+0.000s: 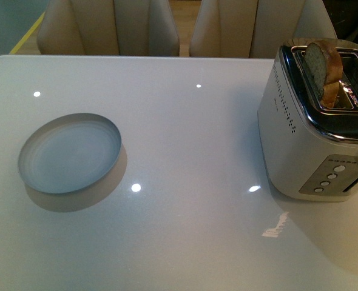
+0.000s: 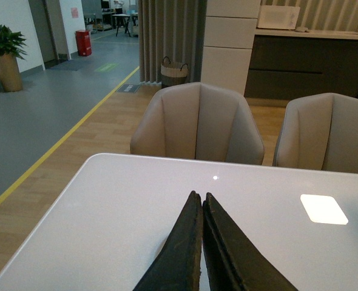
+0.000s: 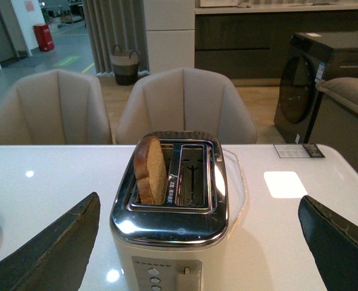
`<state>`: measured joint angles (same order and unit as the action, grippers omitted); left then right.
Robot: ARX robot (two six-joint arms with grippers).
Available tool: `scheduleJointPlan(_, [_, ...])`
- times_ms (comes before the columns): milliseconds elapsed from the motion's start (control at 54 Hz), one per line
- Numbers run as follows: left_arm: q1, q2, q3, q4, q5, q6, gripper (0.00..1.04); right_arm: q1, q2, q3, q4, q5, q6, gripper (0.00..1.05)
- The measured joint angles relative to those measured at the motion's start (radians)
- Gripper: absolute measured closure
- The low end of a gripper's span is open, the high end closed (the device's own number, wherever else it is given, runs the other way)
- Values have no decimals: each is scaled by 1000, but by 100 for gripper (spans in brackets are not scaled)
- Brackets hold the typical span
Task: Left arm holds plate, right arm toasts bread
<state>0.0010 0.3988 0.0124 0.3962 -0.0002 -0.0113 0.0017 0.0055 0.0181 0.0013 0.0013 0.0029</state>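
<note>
This looks like a showroom or demo hall fitted out as a home kitchen-dining area rather than a lived-in house. A glossy white table (image 1: 185, 139) carries a toaster (image 3: 170, 212), with beige upholstered chairs (image 2: 197, 124) at its 12 o'clock edge, dark cabinets (image 2: 312, 66) with a microwave (image 2: 278, 17) on top, and a front-loading washing machine (image 3: 303, 85) at about 2 o'clock. Yet beyond the wooden floor runs a grey hall floor with a yellow line (image 2: 57, 145), a red bin (image 2: 84, 43) and a potted plant (image 2: 6, 51) at 10 o'clock.

Cream toaster (image 1: 315, 130) on white table (image 1: 191, 151) (right side); beige chairs (image 2: 197, 124) behind
</note>
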Motion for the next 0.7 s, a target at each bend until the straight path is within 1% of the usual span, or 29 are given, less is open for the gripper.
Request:
scheduleJointPlan(611, [0, -219, 0, -216, 0, 0, 102, 0, 0, 0, 0, 0, 0, 9])
scheduleJointPlan(629, [0, -244, 0, -243, 0, 0, 102, 0, 0, 0, 0, 0, 0, 9])
scheduleJointPlan(666, [0, -314, 0, -345, 0, 0, 102, 0, 0, 0, 0, 0, 0, 9])
scheduleJointPlan(703, [0, -374, 0, -387, 0, 0, 102, 0, 0, 0, 0, 0, 0, 9])
